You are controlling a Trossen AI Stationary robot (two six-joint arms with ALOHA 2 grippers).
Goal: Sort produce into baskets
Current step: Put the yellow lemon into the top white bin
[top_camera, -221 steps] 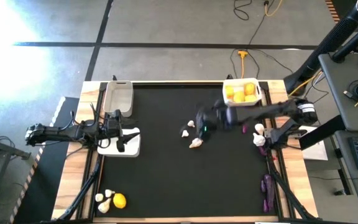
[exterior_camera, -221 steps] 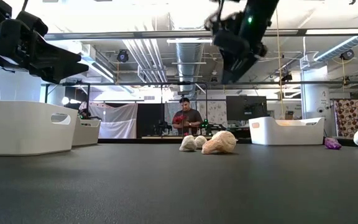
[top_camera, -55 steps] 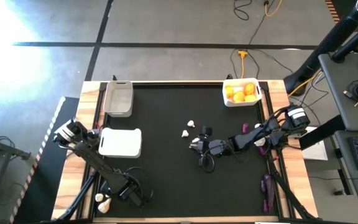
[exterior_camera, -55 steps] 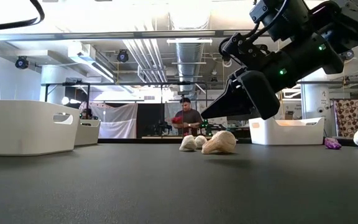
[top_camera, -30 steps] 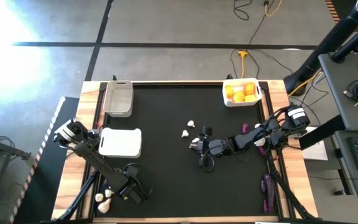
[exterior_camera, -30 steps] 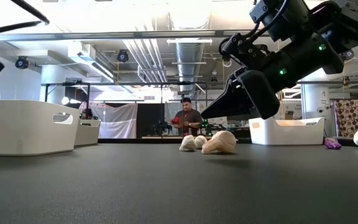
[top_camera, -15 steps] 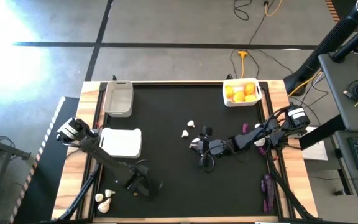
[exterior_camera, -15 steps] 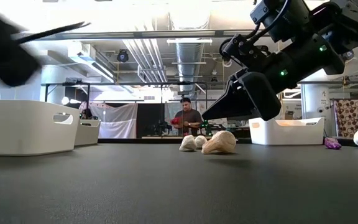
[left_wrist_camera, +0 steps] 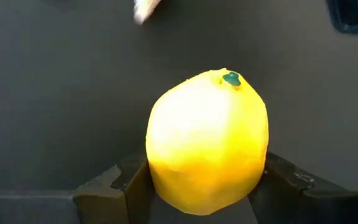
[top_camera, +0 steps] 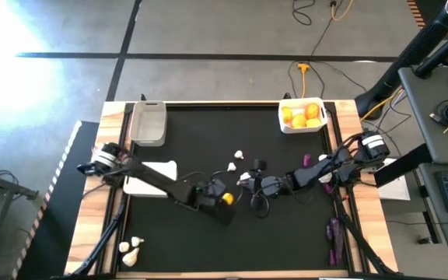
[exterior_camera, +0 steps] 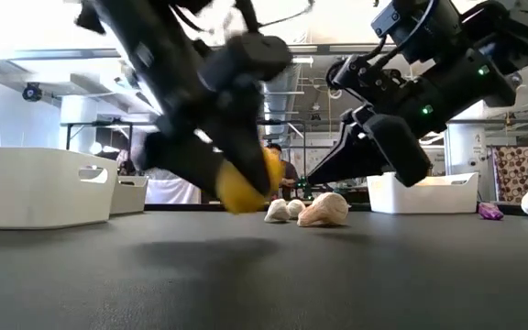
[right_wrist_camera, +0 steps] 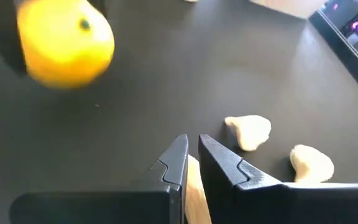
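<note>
A yellow lemon (top_camera: 226, 198) hangs over the middle of the black mat, with my left gripper (top_camera: 222, 199) shut on it. It also shows in the low view (exterior_camera: 243, 189) and ahead of my right gripper (right_wrist_camera: 64, 43). My right gripper (top_camera: 250, 183) hovers shut just above a whitish garlic bulb (exterior_camera: 324, 209) lying on the mat; it touches nothing that I can see. Two more bulbs (right_wrist_camera: 248, 132) lie beyond it. A white basket (top_camera: 302, 115) at the far right holds citrus. At the left stand a greyish basket (top_camera: 148, 123) and a white basket (top_camera: 160, 167). My left gripper pinches the lemon by its two opposite sides (left_wrist_camera: 157, 183) between its two fingers (left_wrist_camera: 110, 185). The fingers slant down from the table's left. The lemon is lifted clear of the mat, and its end with the green stem spot (left_wrist_camera: 230, 78) points away from the wrist.
Garlic bulbs (top_camera: 133, 249) lie at the near left corner. Dark purple eggplants lie on the right side, one (top_camera: 307, 159) by the right arm and others (top_camera: 333, 233) at the near right edge. The left arm crosses over the white basket.
My left gripper has swung from the near left corner toward the table's middle, rolling its wrist as it went. It carries the lemon with it, lifted clear of the mat. My right arm has kept still.
</note>
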